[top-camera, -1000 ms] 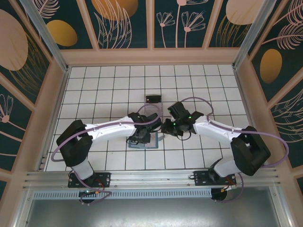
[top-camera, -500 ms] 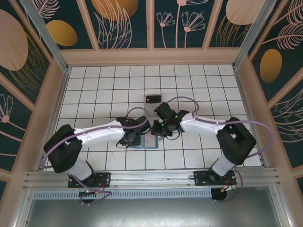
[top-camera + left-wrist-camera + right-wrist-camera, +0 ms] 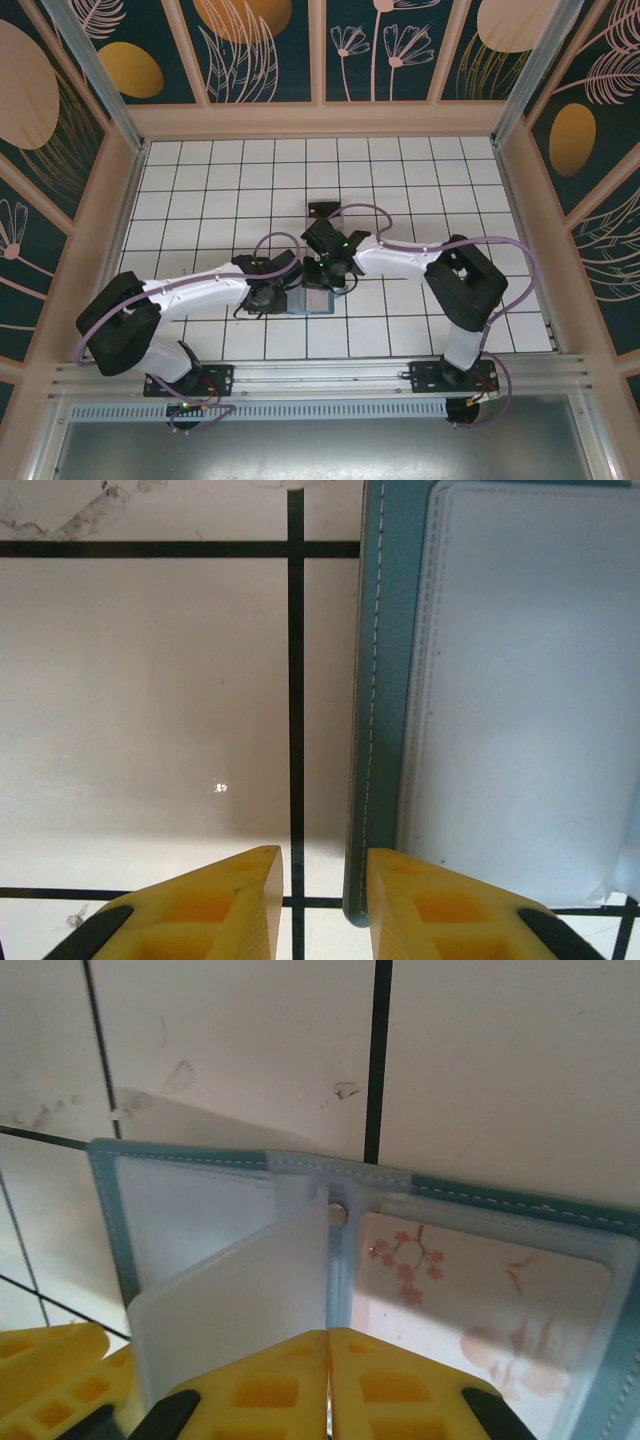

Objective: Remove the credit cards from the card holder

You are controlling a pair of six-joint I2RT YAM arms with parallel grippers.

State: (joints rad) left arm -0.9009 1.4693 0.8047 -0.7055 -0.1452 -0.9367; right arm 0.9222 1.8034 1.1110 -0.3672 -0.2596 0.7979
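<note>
Right wrist shows blossom-printed card [image 3: 480,1320] in card holder [image 3: 105,1200].

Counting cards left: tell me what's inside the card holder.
One blossom-printed credit card shows in a sleeve of the card holder. The raised frosted leaf covers part of the other pocket, hiding anything behind it.

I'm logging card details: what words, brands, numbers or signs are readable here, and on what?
No readable text anywhere.
Card in the card holder: pink blossom print only, no words visible.
Black card on the table: too small to read.
</note>
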